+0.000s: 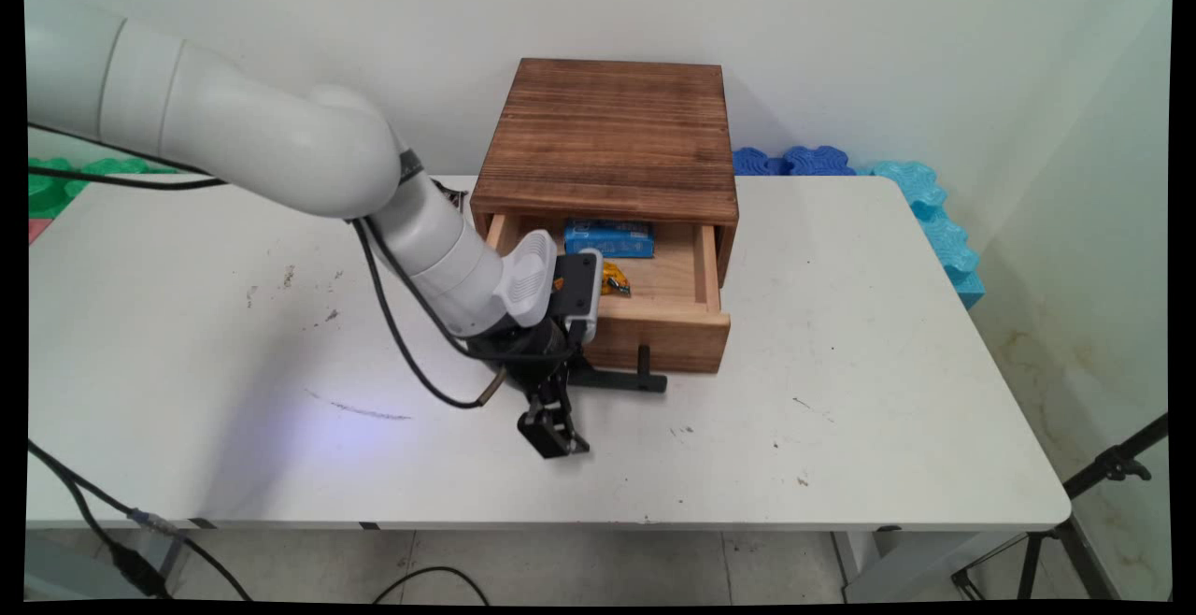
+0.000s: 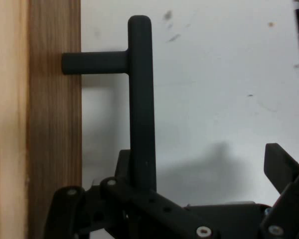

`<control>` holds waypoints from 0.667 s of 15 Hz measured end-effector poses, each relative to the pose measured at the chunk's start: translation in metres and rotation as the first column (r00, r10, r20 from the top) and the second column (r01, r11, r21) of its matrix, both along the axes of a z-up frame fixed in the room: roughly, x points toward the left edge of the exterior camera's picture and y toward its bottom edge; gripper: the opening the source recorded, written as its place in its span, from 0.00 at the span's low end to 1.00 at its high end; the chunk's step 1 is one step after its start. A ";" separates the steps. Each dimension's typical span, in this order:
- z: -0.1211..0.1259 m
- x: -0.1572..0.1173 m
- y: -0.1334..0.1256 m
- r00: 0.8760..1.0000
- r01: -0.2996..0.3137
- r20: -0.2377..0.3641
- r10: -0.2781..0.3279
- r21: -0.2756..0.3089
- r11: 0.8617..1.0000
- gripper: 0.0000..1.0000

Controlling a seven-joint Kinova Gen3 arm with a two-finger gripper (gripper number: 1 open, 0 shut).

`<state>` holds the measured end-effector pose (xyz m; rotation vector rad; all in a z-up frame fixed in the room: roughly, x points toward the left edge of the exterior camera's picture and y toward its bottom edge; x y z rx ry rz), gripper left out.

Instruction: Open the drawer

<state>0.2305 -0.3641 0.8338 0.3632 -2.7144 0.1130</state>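
A wooden box (image 1: 612, 134) stands at the back of the white table (image 1: 841, 391), its drawer (image 1: 665, 321) pulled out. Inside the drawer lie a blue packet (image 1: 609, 238) and a small orange-yellow wrapped item (image 1: 614, 278). A black bar handle (image 1: 621, 379) juts from the drawer front (image 2: 52, 124). My gripper (image 1: 559, 409) hangs low over the table just in front of the drawer, at the handle's left end. In the hand view the handle bar (image 2: 141, 99) runs between the spread fingers, one finger (image 2: 281, 167) well off to its side. The gripper (image 2: 174, 191) is open and holds nothing.
Blue foam pieces (image 1: 925, 194) lie along the table's back right edge, green ones (image 1: 65, 180) at the back left. Black cables (image 1: 402, 344) hang from the arm. A tripod leg (image 1: 1103, 475) stands off the table's right side.
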 end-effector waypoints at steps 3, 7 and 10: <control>0.001 -0.002 0.013 1.000 0.011 -0.006 -0.011 0.011 1.000 1.00; 0.002 -0.004 0.031 1.000 0.027 -0.014 -0.027 0.026 0.999 1.00; 0.002 -0.004 0.043 0.999 0.039 -0.018 -0.038 0.035 0.999 1.00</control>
